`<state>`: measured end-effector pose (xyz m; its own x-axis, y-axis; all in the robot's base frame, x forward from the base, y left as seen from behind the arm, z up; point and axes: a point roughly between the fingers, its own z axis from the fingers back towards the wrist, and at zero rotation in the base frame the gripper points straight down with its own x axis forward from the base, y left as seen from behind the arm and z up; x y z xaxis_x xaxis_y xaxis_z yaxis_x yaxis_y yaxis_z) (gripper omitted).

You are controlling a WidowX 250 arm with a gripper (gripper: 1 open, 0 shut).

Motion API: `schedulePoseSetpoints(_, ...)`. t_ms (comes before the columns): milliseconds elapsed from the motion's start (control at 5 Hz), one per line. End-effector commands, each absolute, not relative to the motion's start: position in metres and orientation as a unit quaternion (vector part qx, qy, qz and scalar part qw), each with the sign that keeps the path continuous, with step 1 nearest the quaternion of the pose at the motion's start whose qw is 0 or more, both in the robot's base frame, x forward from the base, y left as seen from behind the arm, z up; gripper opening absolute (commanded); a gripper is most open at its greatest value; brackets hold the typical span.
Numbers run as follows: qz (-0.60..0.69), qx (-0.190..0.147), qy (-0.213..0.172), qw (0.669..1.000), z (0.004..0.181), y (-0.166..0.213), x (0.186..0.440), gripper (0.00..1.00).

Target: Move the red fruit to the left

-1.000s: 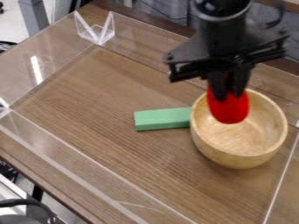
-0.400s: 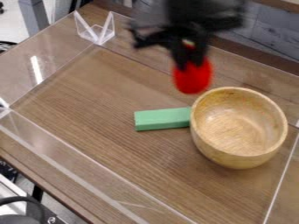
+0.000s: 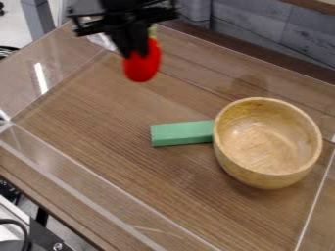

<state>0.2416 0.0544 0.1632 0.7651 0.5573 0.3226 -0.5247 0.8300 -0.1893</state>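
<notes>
The work surface is a wooden table (image 3: pixel 118 127) with a dark grain, enclosed by low clear plastic walls (image 3: pixel 46 59) on all visible sides; a folded clear plastic bracket stands at the far left corner of the enclosure. The black robot arm (image 3: pixel 124 12) enters from the top edge of the view, left of centre, and is motion-blurred. Its gripper (image 3: pixel 136 46) points downward with the fingers drawn nearly together, clamped on the upper part of the red fruit (image 3: pixel 143 62). The fruit hangs from the fingers clear of the table, over the far left area of the surface, well apart from the other objects; a trace of green shows at its top edge next to the fingers, though blur prevents a firm reading of the cap. The wooden bowl (image 3: pixel 268 141), round and light-coloured, sits on the right side of the table near the right wall, upright, its interior bare wood. The green block (image 3: pixel 182 133), flat and rectangular, lies flat on the table just to the left of the bowl, its right end touching or very nearly touching the bowl's rim; contact cannot be confirmed at this resolution. The block's long axis runs roughly left to right, slightly tilted.
</notes>
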Motion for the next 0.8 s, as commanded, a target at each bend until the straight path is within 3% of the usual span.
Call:
schedulePoseSetpoints(0,0.286,-0.016,-0.209,0.935,0.146,0.069,0.249,0.0)
schedulePoseSetpoints(400,0.283,0.03,-0.225,0.932,0.108,0.091,0.266,0.0)
schedulePoseSetpoints(600,0.253,0.036,-0.225,0.94,0.108,0.099,0.281,0.0)
